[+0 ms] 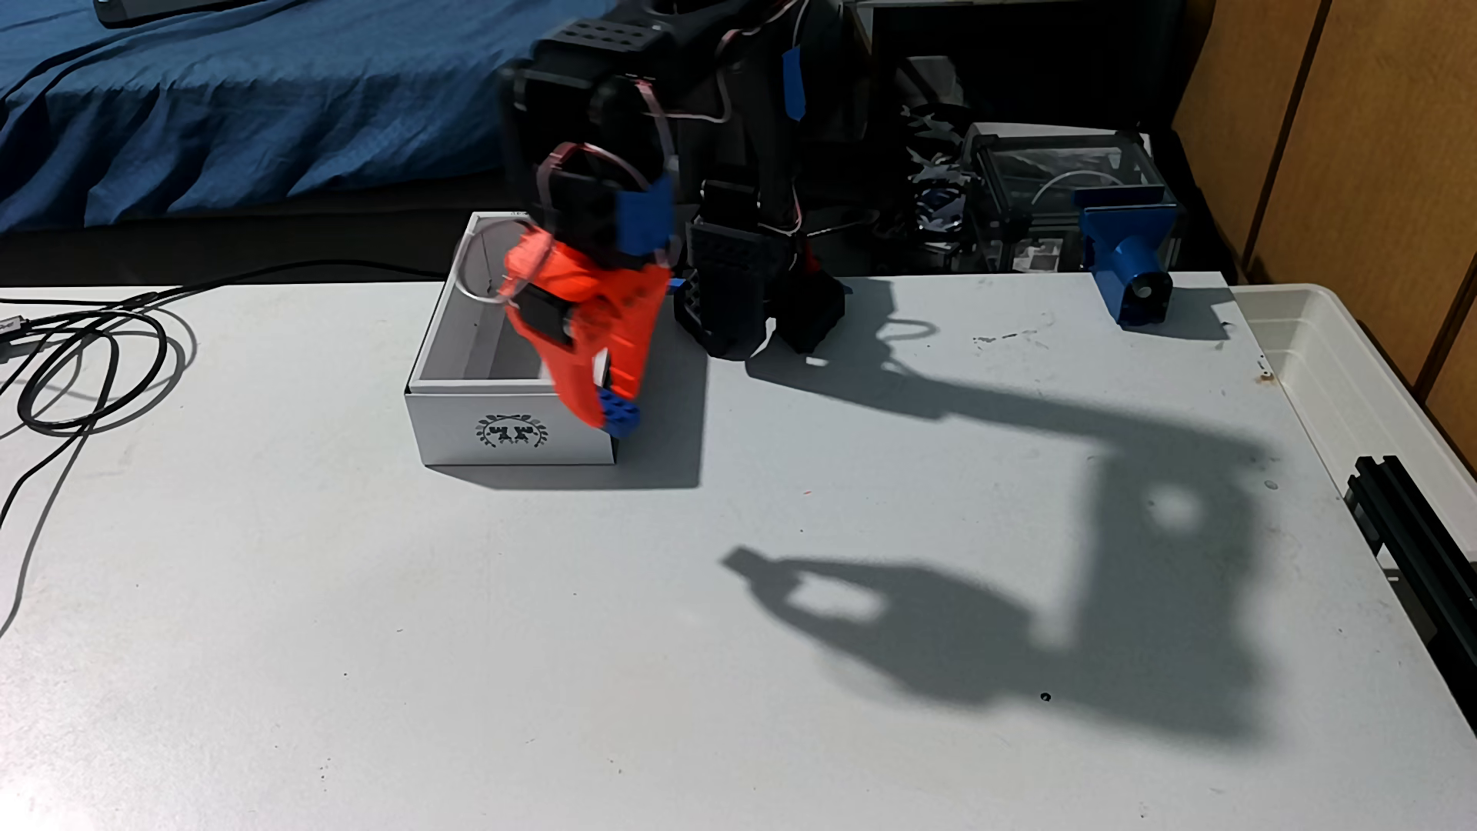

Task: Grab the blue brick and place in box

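1. In the fixed view the orange gripper (614, 415) pinched the blue brick (619, 415) at its tips.
2. The brick hung at the near right corner of the white cardboard box (511, 435), roughly level with its rim and seemingly not yet inside.
3. The box stood on the desk (719, 639), toward its far left.
4. This looked like the carry-to-box step; next, the gripper probably needed to shift left and farther over the opening, then spread.
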`<state>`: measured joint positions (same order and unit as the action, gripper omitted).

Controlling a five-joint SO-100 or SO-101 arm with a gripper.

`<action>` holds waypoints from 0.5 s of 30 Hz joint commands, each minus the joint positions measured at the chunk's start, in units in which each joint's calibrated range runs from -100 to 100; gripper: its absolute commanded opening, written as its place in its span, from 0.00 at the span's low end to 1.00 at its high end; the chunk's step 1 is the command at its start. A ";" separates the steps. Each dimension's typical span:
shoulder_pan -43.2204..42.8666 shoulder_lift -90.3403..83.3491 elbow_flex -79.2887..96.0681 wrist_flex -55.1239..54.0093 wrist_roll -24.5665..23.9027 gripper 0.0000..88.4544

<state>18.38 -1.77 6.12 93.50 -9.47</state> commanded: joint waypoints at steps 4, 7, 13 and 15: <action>2.13 -2.84 -5.06 0.12 0.61 0.01; 0.87 -2.84 -5.33 -0.05 0.55 0.01; -0.10 -2.92 -5.41 2.02 0.71 0.01; 0.27 -2.84 -5.41 2.71 2.08 0.01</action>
<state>18.60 -1.77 3.00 94.99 -8.89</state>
